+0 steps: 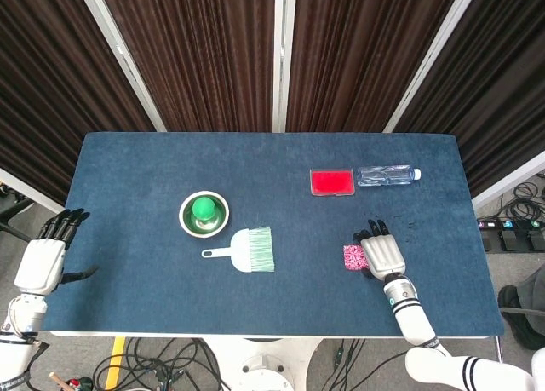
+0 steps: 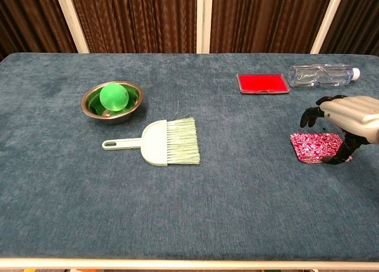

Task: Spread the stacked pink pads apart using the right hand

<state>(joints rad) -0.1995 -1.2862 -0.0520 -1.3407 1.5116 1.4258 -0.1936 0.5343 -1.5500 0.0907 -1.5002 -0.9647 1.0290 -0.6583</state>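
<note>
The stacked pink patterned pads [image 1: 352, 257] [image 2: 318, 147] lie on the blue table toward its right side. My right hand [image 1: 382, 251] [image 2: 341, 119] is down at their right edge, fingers spread and curled downward; in the chest view the thumb reaches down beside the front right corner of the pads. Whether it touches them I cannot tell. Nothing is held in it. My left hand [image 1: 44, 256] hangs off the table's left edge, fingers apart and empty, and appears only in the head view.
A red flat case [image 1: 332, 182] [image 2: 263, 83] and a clear plastic bottle [image 1: 387, 176] [image 2: 323, 75] lie behind the pads. A white hand brush with green bristles [image 1: 248, 250] [image 2: 163, 143] sits mid-table. A metal bowl with a green ball [image 1: 203, 212] [image 2: 112, 100] stands to the left.
</note>
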